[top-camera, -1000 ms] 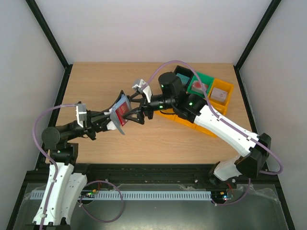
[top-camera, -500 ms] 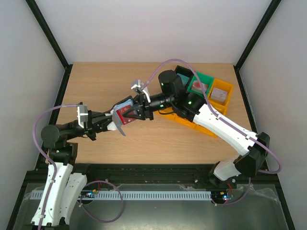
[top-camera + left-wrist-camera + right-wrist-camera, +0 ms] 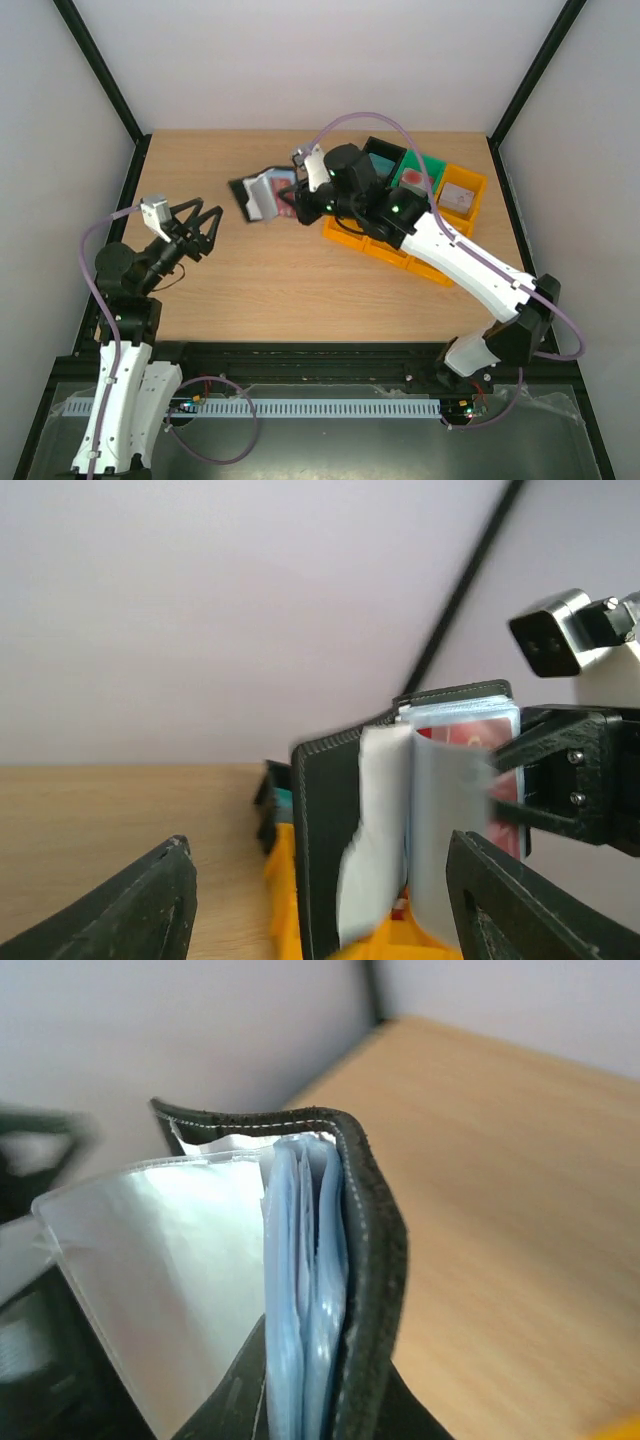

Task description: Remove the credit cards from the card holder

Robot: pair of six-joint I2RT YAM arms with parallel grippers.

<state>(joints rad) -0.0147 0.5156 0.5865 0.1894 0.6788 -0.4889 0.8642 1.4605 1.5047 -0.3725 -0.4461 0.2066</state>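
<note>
Bright, even diffuse light, only soft shadows on the table [image 3: 300, 290]; left wrist shows the card holder [image 3: 322, 820] motion-smeared, right wrist background defocused, glare on clear sleeve [image 3: 170, 1250].

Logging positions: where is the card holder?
In the top view, mid-table, the card holder is gripped by the right gripper, left of the yellow bins, apart from the left gripper.

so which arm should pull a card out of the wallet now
Left. The left hand is open, empty and aimed at the wallet, where a red card shows. The right hand is busy holding the wallet.
</note>
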